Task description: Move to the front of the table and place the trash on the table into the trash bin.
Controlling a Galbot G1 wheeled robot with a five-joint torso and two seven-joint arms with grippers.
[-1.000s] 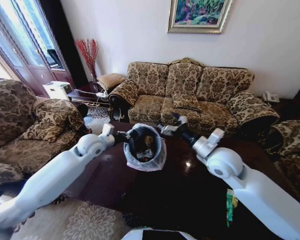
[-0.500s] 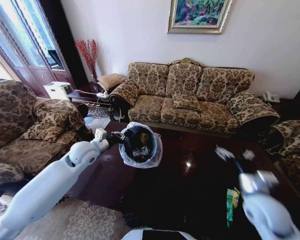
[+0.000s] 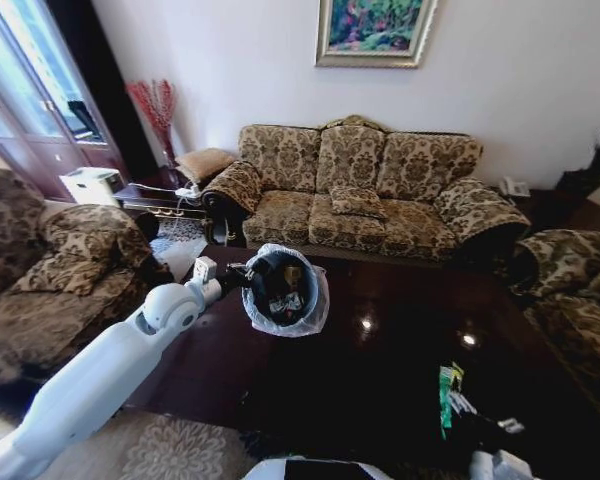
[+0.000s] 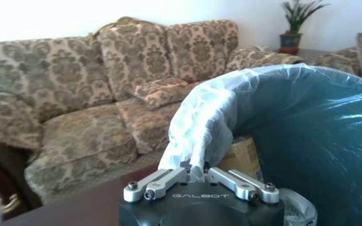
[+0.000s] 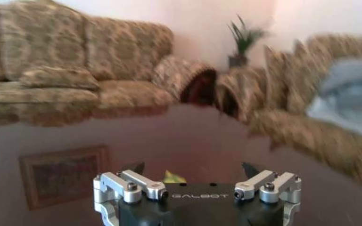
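A small black trash bin (image 3: 283, 290) with a crinkled whitish bag liner (image 4: 200, 122) is hanging tilted above the far left part of the glossy dark bench (image 3: 380, 350), its mouth turned toward the robot and several discarded pieces showing inside. The left end effector (image 4: 197, 172) is gripping it by the rim, its fingers pinched together on the liner's edge, with the white left arm reaching in from the near left. One piece of trash, the green-yellow wrapper (image 3: 446, 395), is lying flat on the near right part of the bench, well apart from the bin. The right end effector (image 5: 193, 175) is hovering low over the bench near that corner, its fingers standing wide apart with nothing between them, and a sliver of yellow-green is showing just beyond it in the right wrist view. A patterned sofa (image 3: 360, 190) is standing behind the bench against the wall.

By the look of it, the wrapper is the last item to collect. Being thin and flat on a slick surface, it could slide away or escape the fingers as they close. The bin, held only by a pinch on rim and loose liner, could slip, or, tilted as it is, spill its contents if the arm swings.
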